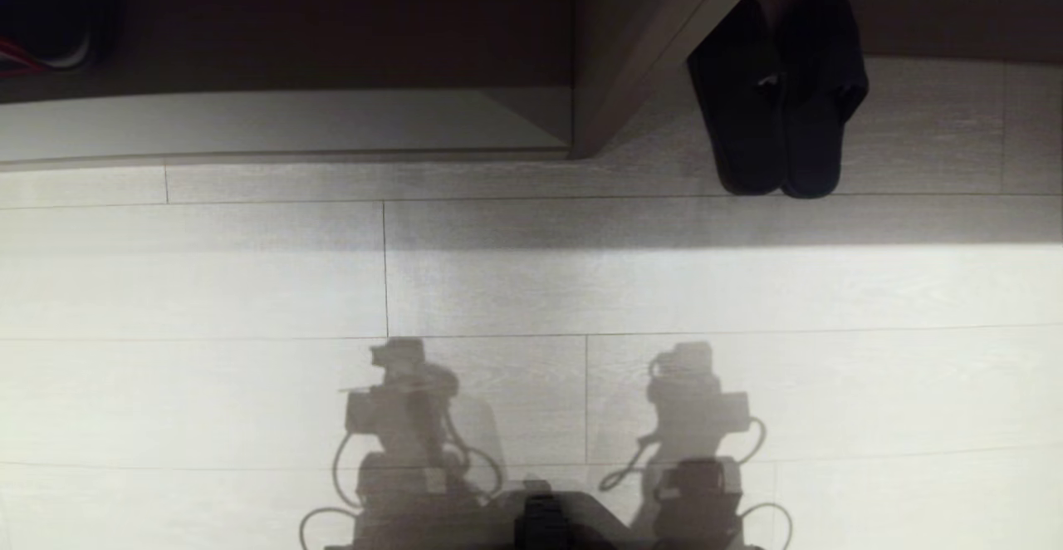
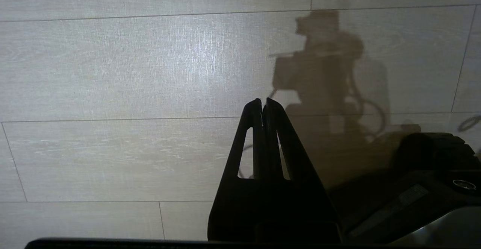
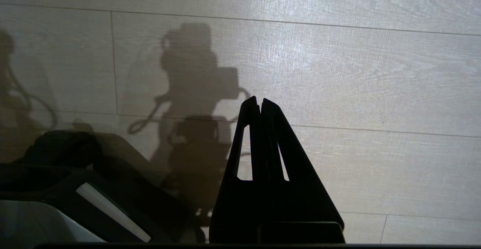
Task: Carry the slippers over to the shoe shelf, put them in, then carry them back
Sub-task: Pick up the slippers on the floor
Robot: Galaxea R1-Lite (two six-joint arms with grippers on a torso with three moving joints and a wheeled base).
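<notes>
The pale plank floor [image 1: 531, 284] runs up to the shoe shelf [image 1: 332, 126]; the slippers [image 1: 776, 97] lie side by side, touching, beside its upright divider [image 1: 631, 51]; they look soft and light, best pinched at the heel rim. The left gripper [image 2: 263, 104] and right gripper [image 3: 257, 104], both closed and empty, hang well apart from them.

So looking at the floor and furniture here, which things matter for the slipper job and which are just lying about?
For the job:
- slippers, side by side on the floor, toes tucked under the desk edge
- shoe shelf, low cubby to their left, with an upright divider
- left end effector and right end effector, both shut, holding nothing

Lying about:
- red cable, far left in the shelf's dark recess
</notes>
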